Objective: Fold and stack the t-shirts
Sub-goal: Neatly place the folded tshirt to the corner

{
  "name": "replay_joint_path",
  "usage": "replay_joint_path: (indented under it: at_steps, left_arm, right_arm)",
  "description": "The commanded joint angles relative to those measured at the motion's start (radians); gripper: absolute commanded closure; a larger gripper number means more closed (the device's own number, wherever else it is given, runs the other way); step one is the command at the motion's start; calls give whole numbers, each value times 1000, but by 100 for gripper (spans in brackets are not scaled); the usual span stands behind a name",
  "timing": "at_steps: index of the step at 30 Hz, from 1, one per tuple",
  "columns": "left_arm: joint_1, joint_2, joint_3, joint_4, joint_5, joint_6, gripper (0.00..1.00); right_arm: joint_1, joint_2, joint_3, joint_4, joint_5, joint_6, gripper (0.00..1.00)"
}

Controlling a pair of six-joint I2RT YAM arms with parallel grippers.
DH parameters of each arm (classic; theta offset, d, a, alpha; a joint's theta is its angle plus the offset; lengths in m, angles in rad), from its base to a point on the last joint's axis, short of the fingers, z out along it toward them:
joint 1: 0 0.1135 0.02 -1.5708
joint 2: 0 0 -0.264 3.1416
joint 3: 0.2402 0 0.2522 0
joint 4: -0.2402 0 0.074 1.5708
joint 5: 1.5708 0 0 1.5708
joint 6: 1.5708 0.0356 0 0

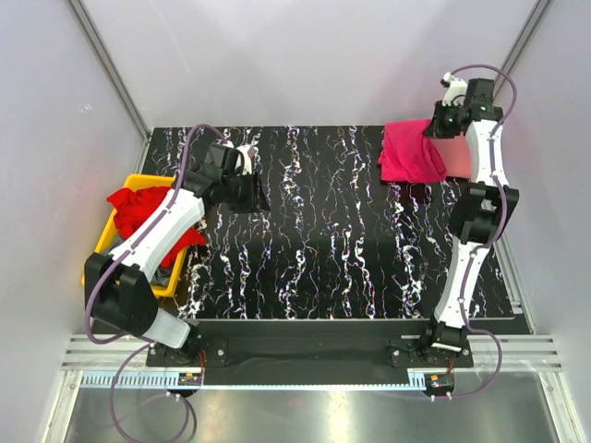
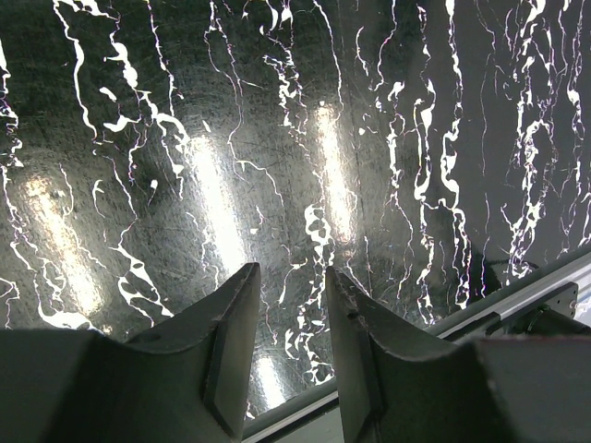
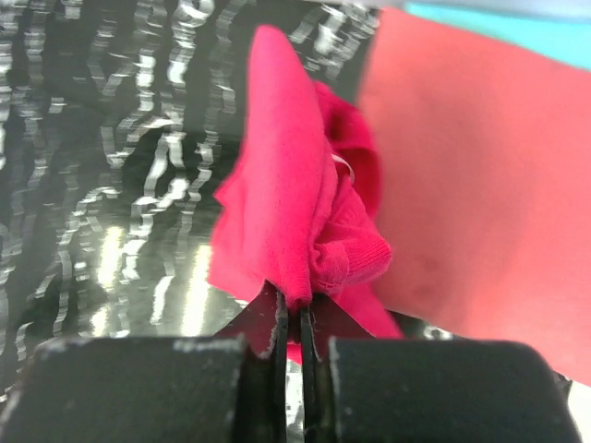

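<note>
The magenta t-shirt (image 1: 411,152) is gripped at a bunched fold by the right pincer (image 3: 294,309), its jaws pressed almost together on the cloth, at the far right of the surface (image 1: 314,240). Beside it and partly overlapped by it, the salmon t-shirt (image 3: 480,185) is laid flat. The left pincer (image 2: 291,281) is held slightly parted and empty over the bare surface. The red t-shirt (image 1: 138,208) is heaped in the yellow bin (image 1: 148,180) at the left.
</note>
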Motion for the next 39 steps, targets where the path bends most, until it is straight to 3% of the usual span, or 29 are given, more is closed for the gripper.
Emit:
replay_joint_path:
  at_steps: [1,10,15,27,39]
  left_arm:
    - [-3,18,5,20,5,18,61]
    - [-3,29,2,18,5,19,61]
    - [-3,27,2,21,14,18,61]
    - [-3,24,-1,24,23,16,61]
    - [-3,18,-3,24,29,15,61]
  right_arm:
    - [-40,-10,77,15,-17,-10,100]
    - [-74,-73,-9,178,-9,24,100]
    - [-83,-65,31,167,-11,35,100]
    - [-88,-180,-86,222,29,26,100]
    - [-112,-127,16,141,57,10,100]
